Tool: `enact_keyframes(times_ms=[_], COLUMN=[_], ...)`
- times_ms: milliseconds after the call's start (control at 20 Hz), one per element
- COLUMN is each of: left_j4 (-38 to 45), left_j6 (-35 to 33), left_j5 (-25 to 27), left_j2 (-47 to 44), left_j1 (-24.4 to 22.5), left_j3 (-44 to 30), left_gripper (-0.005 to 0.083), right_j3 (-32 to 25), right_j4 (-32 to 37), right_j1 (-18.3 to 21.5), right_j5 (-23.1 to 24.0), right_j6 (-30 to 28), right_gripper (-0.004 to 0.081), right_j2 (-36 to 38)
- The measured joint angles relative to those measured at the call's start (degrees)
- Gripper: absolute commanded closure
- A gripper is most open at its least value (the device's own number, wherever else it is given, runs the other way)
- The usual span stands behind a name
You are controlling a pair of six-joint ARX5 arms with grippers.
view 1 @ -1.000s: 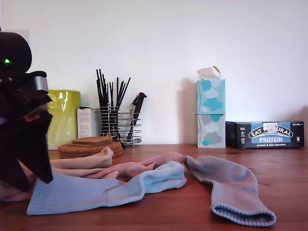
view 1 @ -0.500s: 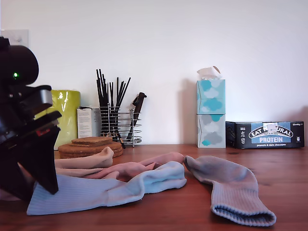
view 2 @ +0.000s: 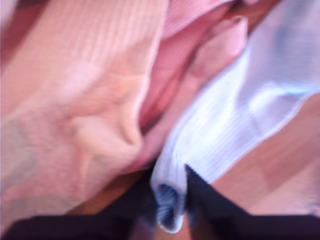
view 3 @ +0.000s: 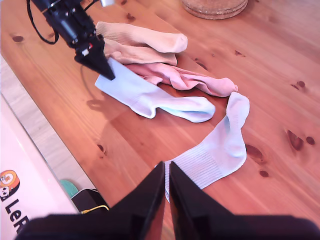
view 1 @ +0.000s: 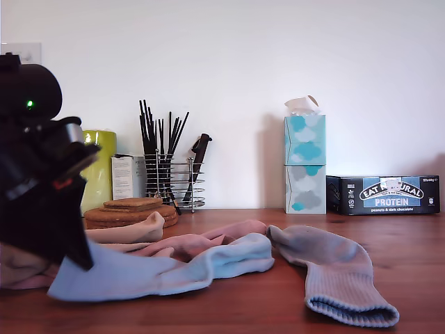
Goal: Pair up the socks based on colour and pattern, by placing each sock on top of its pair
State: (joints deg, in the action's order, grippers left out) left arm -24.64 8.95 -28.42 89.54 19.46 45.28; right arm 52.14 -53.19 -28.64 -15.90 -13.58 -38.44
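Observation:
My first gripper is at the exterior view's left, shut on the cuff of a light blue sock. The first wrist view shows that cuff pinched between the dark fingers. Behind it lie a pink sock and a beige sock. A second light blue sock lies to the exterior view's right, its toe close to the held one. My second gripper hangs shut and empty high above this second sock. From up there I see the first gripper, the held sock, the pink sock and beige socks.
Round cork coasters are stacked behind the socks. A wire utensil rack, a yellow-green canister, stacked tissue boxes and a dark protein bar box line the wall. The table edge runs near the first arm.
My first gripper has shifted toward the exterior view's right, dragging the light blue sock's cuff with it. The other socks have stayed put.

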Motion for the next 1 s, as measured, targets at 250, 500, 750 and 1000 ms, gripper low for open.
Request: enact_keyframes(times_ms=[250,500,750,1000], left_j4=[-4.1,-2.5,3.6,5.2], left_j6=[10.8,21.0,33.6,38.4], left_j5=[-12.1,-15.9,-16.7,-18.0], left_j2=[-0.4,-0.7,-0.7,-0.7], left_j1=[0.5,4.3,7.6,9.9], left_j3=[8.8,14.1,18.9,22.0], left_gripper=[0.0795,0.0794,0.0795,0.0795], right_j3=[0.0,0.0,0.0,0.0], right_j4=[4.0,16.6,27.8,34.1], right_j1=[-2.4,-5.9,-10.5,-12.0], right_j5=[-0.2,0.0,0.0,5.0], right_j6=[-5.9,-13.8,-16.6,-23.5], right_gripper=[0.0769,0.0611,0.0495,0.0485], right_j2=[-3.1,-10.7,-20.1,-26.6])
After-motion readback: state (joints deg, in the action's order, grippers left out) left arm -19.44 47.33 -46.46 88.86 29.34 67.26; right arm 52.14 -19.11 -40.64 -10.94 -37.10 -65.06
